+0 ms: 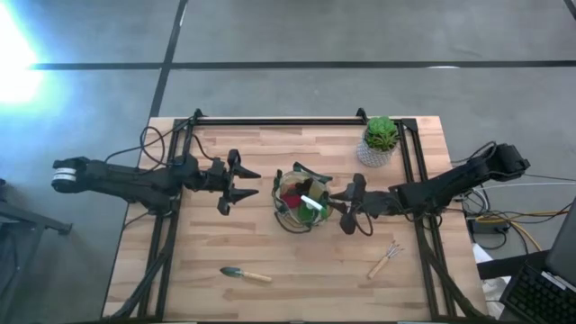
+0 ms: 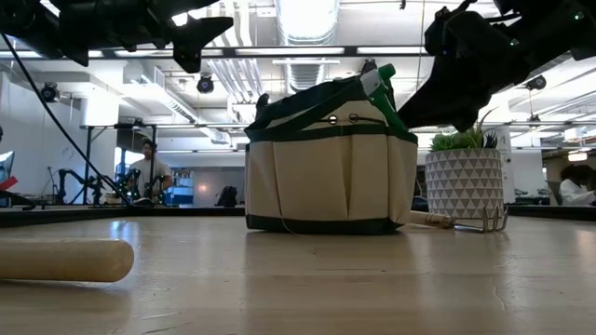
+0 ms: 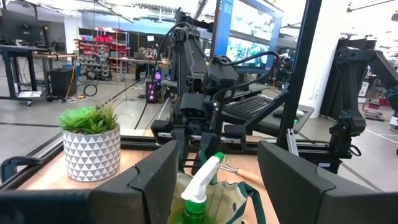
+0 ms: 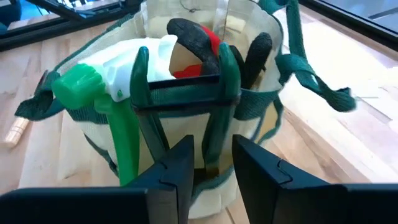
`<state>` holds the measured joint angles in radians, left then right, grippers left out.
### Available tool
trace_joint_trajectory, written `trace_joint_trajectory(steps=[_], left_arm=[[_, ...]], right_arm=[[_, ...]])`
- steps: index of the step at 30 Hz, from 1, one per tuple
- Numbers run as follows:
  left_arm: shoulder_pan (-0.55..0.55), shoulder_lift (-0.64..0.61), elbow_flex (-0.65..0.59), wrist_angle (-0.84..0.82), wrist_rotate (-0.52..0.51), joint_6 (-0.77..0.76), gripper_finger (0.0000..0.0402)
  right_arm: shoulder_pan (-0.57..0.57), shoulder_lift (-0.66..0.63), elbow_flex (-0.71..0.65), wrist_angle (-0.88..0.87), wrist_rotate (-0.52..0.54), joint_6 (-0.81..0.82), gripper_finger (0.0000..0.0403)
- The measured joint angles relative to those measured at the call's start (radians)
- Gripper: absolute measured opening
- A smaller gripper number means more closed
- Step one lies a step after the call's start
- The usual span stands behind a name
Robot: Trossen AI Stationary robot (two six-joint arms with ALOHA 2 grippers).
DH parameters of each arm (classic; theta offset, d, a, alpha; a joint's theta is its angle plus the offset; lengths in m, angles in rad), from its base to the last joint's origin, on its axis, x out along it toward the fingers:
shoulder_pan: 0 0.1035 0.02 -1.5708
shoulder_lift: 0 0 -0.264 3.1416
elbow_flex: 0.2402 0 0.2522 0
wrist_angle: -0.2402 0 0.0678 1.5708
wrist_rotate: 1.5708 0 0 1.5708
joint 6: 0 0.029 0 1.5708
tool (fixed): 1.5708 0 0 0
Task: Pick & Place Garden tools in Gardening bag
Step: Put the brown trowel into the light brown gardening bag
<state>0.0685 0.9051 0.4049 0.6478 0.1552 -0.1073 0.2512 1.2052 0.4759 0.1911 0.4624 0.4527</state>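
Nearest the front edge of the counter [image 1: 297, 297] lie the two tools not yet packed. The trowel [image 1: 244, 274] rests front-left, its wooden handle pointing right and its dark blade left, so its long axis runs roughly along the front edge. The small hand fork [image 1: 385, 260] lies front-right, tilted, tines toward the back-right and handle toward the front-left.

Behind them, mid-counter, stands the gardening bag [image 1: 301, 200], already holding the spray bottle [image 4: 118, 74] with its white trigger head, a red-and-black piece [image 4: 199, 43] and dark handles. The right gripper [image 1: 353, 205] hovers just beside the bag's right wall, its fingers [image 4: 177, 168] narrowly parted and holding nothing. The left gripper [image 1: 236, 183] hangs to the bag's left, fingers [image 3: 146, 180] spread wide and empty, aimed at the bag.

The hand fork sits just in front of the right gripper, so the right arm looks better placed for it; the trowel lies in front of the left gripper, farther off. Either grasp would probably need the fingers closing across the handle.

At the back right stands the potted plant [image 1: 380, 141].
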Motion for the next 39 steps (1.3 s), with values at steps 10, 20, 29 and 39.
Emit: trace_joint_trajectory(steps=[10, 20, 29, 39], left_arm=[[0.0, 0.0, 0.0, 0.0, 0.0, -0.003, 0.0223], [0.0, -0.001, 0.0, -0.009, 0.009, -0.054, 0.0223], [-0.001, 0.0, 0.0, -0.063, 0.011, -0.131, 0.0223], [-0.001, 0.0, 0.0, -0.17, 0.011, -0.133, 0.0223]], right_arm=[[0.017, -0.105, 0.0, -0.124, 0.0, 0.009, 0.0087], [0.059, -0.249, 0.009, -0.285, 0.0, 0.052, 0.0084], [0.113, -0.376, 0.011, -0.324, 0.0, 0.05, 0.0077], [0.207, -0.395, 0.214, -0.713, 0.0, 0.184, 0.0068]])
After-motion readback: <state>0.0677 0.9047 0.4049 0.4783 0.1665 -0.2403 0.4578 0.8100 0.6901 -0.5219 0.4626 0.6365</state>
